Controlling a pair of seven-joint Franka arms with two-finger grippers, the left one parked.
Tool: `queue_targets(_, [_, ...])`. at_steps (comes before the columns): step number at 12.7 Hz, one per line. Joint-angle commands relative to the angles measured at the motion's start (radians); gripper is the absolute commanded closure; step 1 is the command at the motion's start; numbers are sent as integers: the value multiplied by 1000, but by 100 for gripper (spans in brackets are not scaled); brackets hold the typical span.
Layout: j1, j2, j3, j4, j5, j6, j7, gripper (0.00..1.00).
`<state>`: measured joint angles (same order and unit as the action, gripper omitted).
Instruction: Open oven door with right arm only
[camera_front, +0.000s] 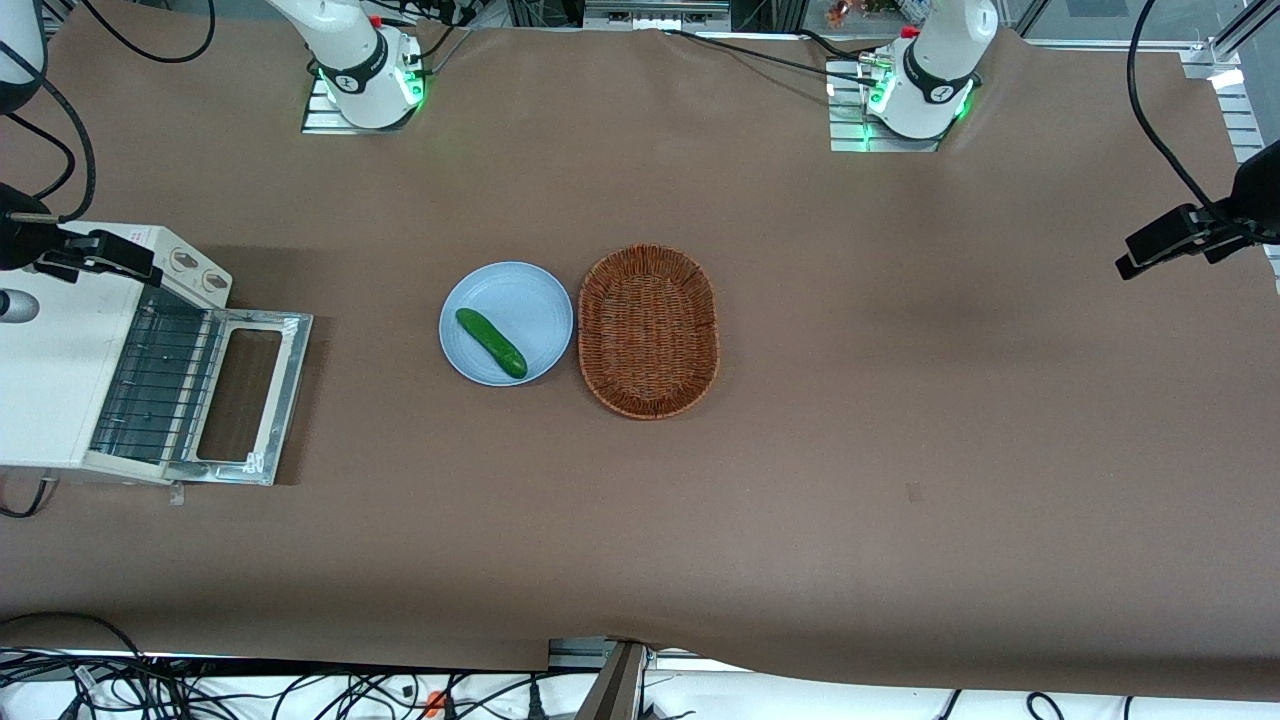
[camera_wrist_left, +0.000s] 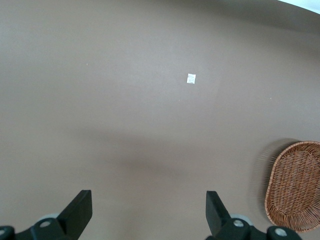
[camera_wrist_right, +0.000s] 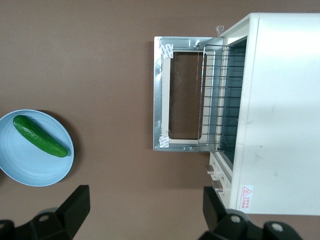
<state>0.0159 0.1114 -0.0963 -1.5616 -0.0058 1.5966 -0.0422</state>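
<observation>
Judging the step: the oven door (camera_front: 252, 397) already lies folded flat on the table in front of the oven (camera_front: 60, 380), so the opening looks done and the task seems at or near its end.
Next move: by my reading, nothing more than keeping clear of the door; no further pull on the handle seems called for.
Oven: a cream-white box at the working arm's end of the table, its wire rack (camera_front: 155, 382) showing in the open mouth and two knobs (camera_front: 198, 270) on its front panel.
Oven door: hinged down, shiny metal frame upward, dark window in the middle, touching the tablecloth (camera_front: 800, 520).
Right arm: its end (camera_front: 30, 250) hangs above the oven's top, raised well off the table, wrist camera looking straight down on oven and door.
Gripper (camera_wrist_right: 145, 210): fingers (camera_wrist_right: 75, 205) spread apart with nothing between them, hovering above the oven and touching neither door nor handle.
Plate (camera_front: 506, 323): pale blue, near the table's middle, well apart from the door, with a cucumber (camera_front: 491, 343) lying on it.
Basket (camera_front: 648, 330): woven wicker, empty, just beside the plate toward the parked arm's end.
</observation>
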Motion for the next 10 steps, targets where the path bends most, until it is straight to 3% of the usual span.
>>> queue_targets(1, [-1, -9, 7, 40, 10, -41, -8, 0])
queue_targets(10, [3, -9, 12, 58, 17, -56, -12, 0])
